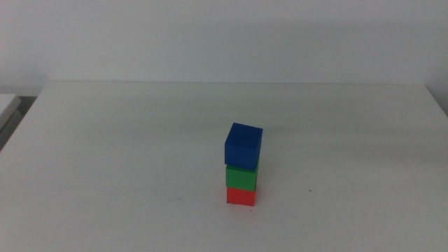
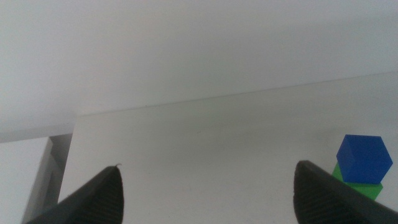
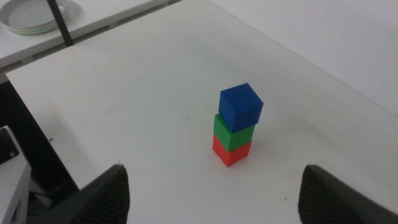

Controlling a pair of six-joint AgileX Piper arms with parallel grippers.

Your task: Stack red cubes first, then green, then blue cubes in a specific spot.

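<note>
With both arms drawn off the table in the middle view, you have only the wrist views to judge them by:

Left gripper (image 2: pixel 208 196): jaws spread wide, nothing between them; the tower sits off beyond one jaw tip, well apart.

Right gripper (image 3: pixel 214 196): jaws likewise wide apart and empty, looking down on the tower from a distance.

Blue cube (image 1: pixel 243 146): top of the tower, turned a little against the cube beneath and overhanging it slightly on one side.

Green cube (image 1: pixel 241 177): middle, resting on the red.

Red cube (image 1: pixel 241 196): bottom, flat on the white table (image 1: pixel 105 154), near the centre; that patch of tabletop serves as the chosen spot.

Step in hand, as I judge it: the stack looks complete in the asked order, so your job is to leave it standing. Hold both arms clear, make no pass near the tower, and if you choose to square up the blue cube, approach from straight above with jaws wide and close slowly.

Hard to make out: the left wrist view cuts off the red cube and most of the green. Neither arm's exact position can be told, only that both grippers are well above table height. A pale dish (image 3: pixel 38 14) shows only partly, on a neighbouring surface
</note>
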